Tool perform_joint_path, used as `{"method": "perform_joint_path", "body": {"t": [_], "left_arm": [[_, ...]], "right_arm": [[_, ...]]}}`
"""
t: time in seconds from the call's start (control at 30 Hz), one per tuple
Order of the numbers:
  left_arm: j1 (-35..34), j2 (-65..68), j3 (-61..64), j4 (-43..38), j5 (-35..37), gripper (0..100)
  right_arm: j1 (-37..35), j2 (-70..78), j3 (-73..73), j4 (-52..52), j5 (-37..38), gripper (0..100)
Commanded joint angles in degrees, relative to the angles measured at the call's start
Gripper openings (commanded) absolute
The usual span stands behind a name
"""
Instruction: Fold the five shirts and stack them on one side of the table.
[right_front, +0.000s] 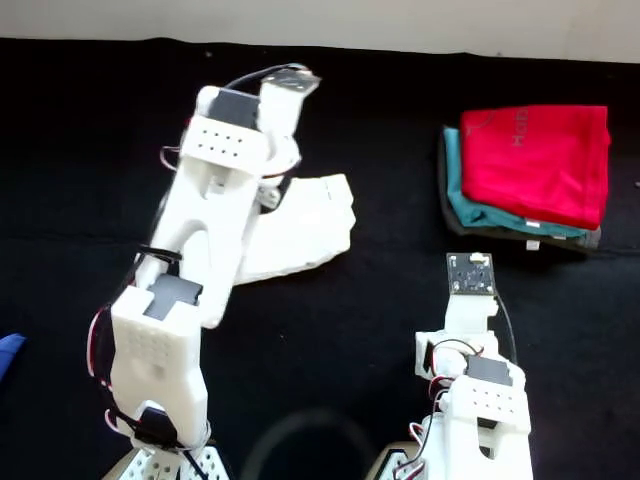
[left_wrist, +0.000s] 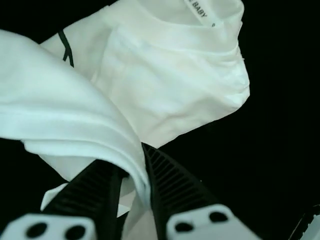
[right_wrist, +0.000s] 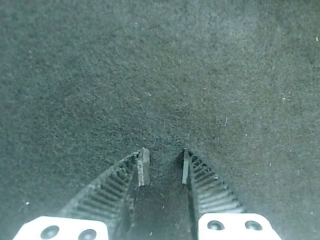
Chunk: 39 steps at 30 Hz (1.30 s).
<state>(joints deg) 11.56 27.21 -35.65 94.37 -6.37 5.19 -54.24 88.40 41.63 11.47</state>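
In the high view the white shirt (right_front: 305, 225) lies on the black table (right_front: 90, 150), in the middle of the frame and a little to the left. The left gripper (left_wrist: 135, 172) is closed tight on a fold of its cloth. The right gripper (right_wrist: 162, 167) hangs over the bare table, open only a little, and holds nothing. The stack of folded shirts (right_front: 530, 170), with a red one on top, sits in the upper right.
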Motion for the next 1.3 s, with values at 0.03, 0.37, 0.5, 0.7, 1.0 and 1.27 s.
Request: {"method": "perform_joint_path", "body": {"t": [0.03,0.37,0.5,0.7,1.0,1.27], "left_arm": [[5.0,-0.2,-2.0,-5.7,0.0,1],[11.4,5.1,-3.0,-15.0,0.0,1],[11.0,9.8,-7.2,-14.8,0.2,1],[10.5,11.6,-15.5,-14.7,0.3,16],[5.5,11.8,-28.7,-3.1,0.1,15],[3.2,16.7,-20.8,3.7,0.3,1]], "right_arm": [[1.2,0.0,1.2,-0.9,-0.4,13.3],[1.0,0.0,1.4,-1.6,-0.4,13.3],[1.0,0.0,1.5,-1.6,-0.5,13.3],[0.9,0.0,1.5,-1.6,-0.5,13.3],[0.9,0.0,1.5,-1.6,-0.5,13.3],[0.9,0.0,1.5,-1.6,-0.5,13.3]]}}
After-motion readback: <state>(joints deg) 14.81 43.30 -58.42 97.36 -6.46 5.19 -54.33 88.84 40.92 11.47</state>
